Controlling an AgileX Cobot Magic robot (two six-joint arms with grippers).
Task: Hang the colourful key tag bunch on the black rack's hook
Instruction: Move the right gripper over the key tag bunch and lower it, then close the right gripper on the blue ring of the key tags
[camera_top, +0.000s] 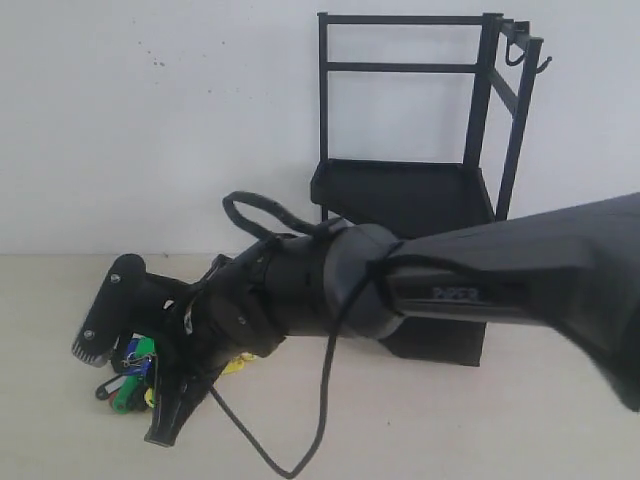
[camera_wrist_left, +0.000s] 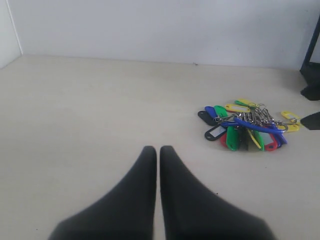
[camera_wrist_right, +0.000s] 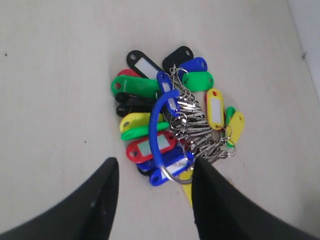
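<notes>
Hovering right pincer (camera_wrist_right: 154, 162), spread, over glossy plastic key tag bunch (camera_wrist_right: 170, 115); left pincer (camera_wrist_left: 158, 150) pressed together.

Soft, even light fell bright on the pale bench (camera_wrist_left: 75, 100), with faint shadows beneath the colourful key tag bunch (camera_wrist_right: 145, 87). The left claw (camera_wrist_left: 157, 149) and right claw (camera_wrist_right: 154, 162) showed blurred close to their lenses. The exterior view was soft, the black rack (camera_top: 400, 195) nearly silhouetted

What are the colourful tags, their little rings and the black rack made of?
The colourful key tag bunch looks like smooth, glossy plastic in bright solid colours. Its rings look like metal, silvery and glinting. The black rack is probably painted metal: thin, straight, matte tubes.
</notes>
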